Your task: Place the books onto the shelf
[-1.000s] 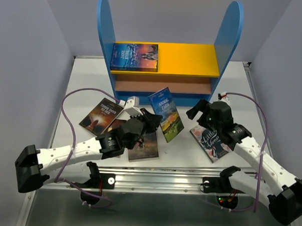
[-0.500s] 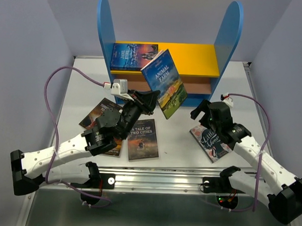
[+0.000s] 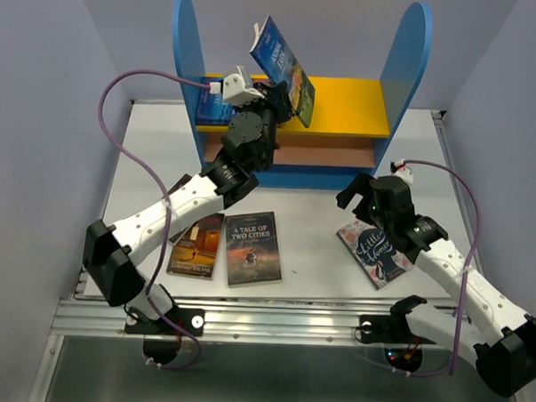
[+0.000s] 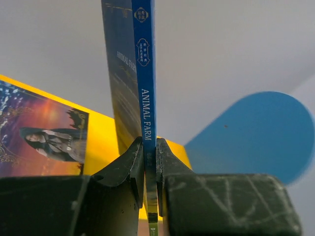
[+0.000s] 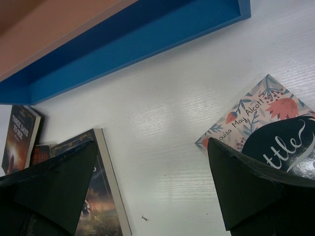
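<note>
Blue-spined "Animal Farm" paperback [image 4: 145,73] is clamped edge-on between the fingers of the left tool [image 4: 150,164], spine toward the wrist camera. Seen from above, this book is tilted in the air over the yellow upper board [image 3: 343,102] of the shelf [image 3: 417,56], between the two blue side panels. One sunset-cover book [image 4: 44,137] lies flat on the left part of that board. The right tool [image 5: 152,191] hangs low over the counter [image 3: 310,247], fingers wide apart and holding nothing; the "Little Women" book [image 5: 261,115] lies flat partly beneath one finger. "A Tale of Two Cities" [image 3: 253,247] and an orange-brown paperback [image 3: 197,245] lie side by side on the counter before the shelf.
</note>
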`<move>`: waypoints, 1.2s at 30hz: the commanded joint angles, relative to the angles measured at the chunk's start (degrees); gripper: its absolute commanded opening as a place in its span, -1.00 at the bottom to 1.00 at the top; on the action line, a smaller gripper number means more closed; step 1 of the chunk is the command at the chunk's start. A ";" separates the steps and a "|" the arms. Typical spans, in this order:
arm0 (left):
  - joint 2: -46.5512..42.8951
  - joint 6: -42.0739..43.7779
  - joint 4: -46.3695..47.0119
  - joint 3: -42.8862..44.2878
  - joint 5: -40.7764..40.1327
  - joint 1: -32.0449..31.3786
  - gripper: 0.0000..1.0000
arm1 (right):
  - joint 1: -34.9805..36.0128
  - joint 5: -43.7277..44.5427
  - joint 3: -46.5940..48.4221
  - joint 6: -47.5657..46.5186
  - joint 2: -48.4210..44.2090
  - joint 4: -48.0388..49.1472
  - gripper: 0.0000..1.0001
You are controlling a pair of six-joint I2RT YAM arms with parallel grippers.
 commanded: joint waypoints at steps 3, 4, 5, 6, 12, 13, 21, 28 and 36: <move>5.03 -6.59 6.01 8.32 -12.16 1.53 -1.00 | 0.29 0.27 4.00 -2.28 1.03 0.50 1.00; 5.57 -7.91 5.93 8.32 -13.50 1.62 -1.00 | 0.29 0.27 4.35 -2.37 1.29 0.50 1.00; 6.18 -10.62 5.93 7.98 -15.51 1.62 -1.00 | 0.29 0.10 4.44 -2.72 1.47 0.50 1.00; 6.27 -12.21 5.84 7.54 -17.01 1.62 -1.00 | 0.29 0.01 4.62 -2.72 1.73 0.50 1.00; 6.10 -18.03 4.96 4.37 -26.17 2.06 -1.00 | 0.29 -0.69 4.36 -3.08 2.88 0.59 1.00; 5.92 -19.51 3.39 3.93 -25.99 2.41 -1.00 | 0.29 -0.69 4.36 -3.16 2.96 0.59 1.00; 3.73 -35.77 -12.61 3.14 -24.49 6.72 -1.00 | 0.29 -1.39 4.97 -3.52 4.81 0.59 1.00; 1.44 -42.98 -17.26 -0.99 -26.87 6.89 -1.00 | 0.29 -3.06 5.50 -3.52 6.48 0.59 1.00; 1.35 -53.44 -26.05 -0.99 -26.96 7.24 -1.00 | 0.29 -4.12 6.03 -3.87 7.36 0.68 1.00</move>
